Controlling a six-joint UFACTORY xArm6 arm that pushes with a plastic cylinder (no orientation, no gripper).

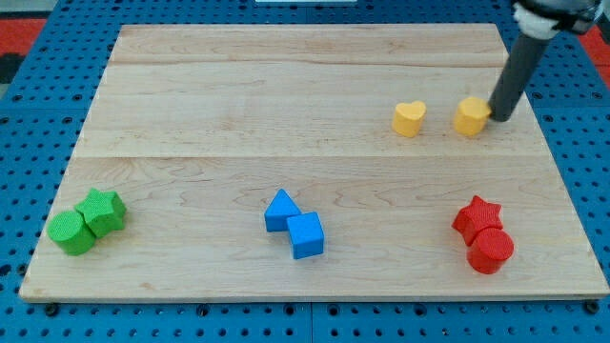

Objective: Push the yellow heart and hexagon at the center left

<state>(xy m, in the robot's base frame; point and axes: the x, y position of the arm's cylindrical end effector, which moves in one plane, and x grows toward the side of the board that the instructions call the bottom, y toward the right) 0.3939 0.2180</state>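
Note:
The yellow heart (409, 118) lies on the wooden board (238, 105) right of centre, in the upper half. The yellow hexagon (471, 116) lies just to its right with a gap between them. My tip (498, 118) is at the hexagon's right edge, touching it or nearly so. The dark rod rises from there toward the view's top right.
A green star (103, 211) and a green cylinder (71, 232) touch at the bottom left. A blue triangle (281, 210) and a blue cube (306, 234) touch at bottom centre. A red star (477, 216) and a red cylinder (490, 251) touch at the bottom right.

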